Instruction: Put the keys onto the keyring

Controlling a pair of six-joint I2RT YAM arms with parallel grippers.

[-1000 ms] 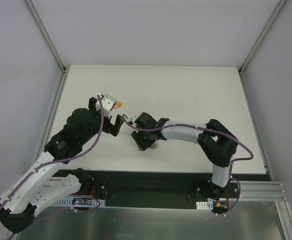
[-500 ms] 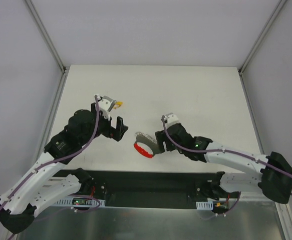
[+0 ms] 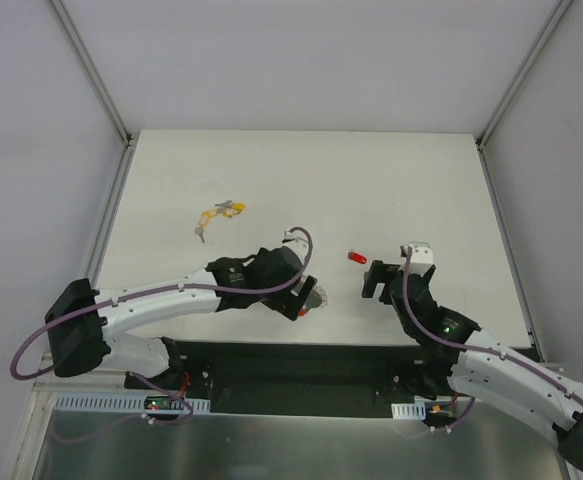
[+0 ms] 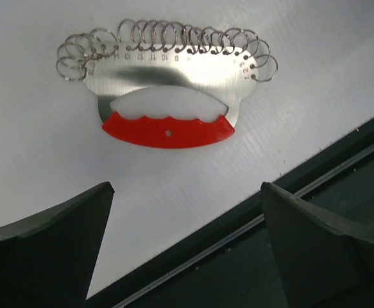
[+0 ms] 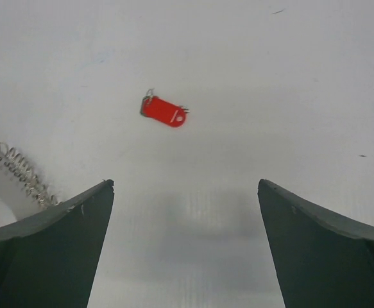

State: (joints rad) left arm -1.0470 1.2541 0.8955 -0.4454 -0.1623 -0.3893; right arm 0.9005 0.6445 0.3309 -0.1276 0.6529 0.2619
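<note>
1. top view: the left gripper (image 3: 304, 298) has swung from the far left part of the table (image 3: 421, 180) down to its near edge. it now covers most of the keyring (image 3: 318, 296), of which only a grey bit and a little red show. half a second ago the keyring's red half lay in plain sight.
2. same view: the right gripper (image 3: 376, 278) has backed off the keyring toward the right. the red key tag (image 3: 356, 258) is now uncovered just beyond it. the yellow key (image 3: 221, 212) lies alone nearer the left edge, well apart from both grippers.
3. left wrist view: the keyring (image 4: 167, 102) lies flat by the near edge, red crescent toward the camera. the left gripper (image 4: 187, 186) stands wide and holds nothing.
4. right wrist view: the right gripper (image 5: 185, 183) is spread wide and empty. the red key tag (image 5: 164, 111) lies ahead, and the keyring (image 5: 13, 167) peeks in at the left.
</note>
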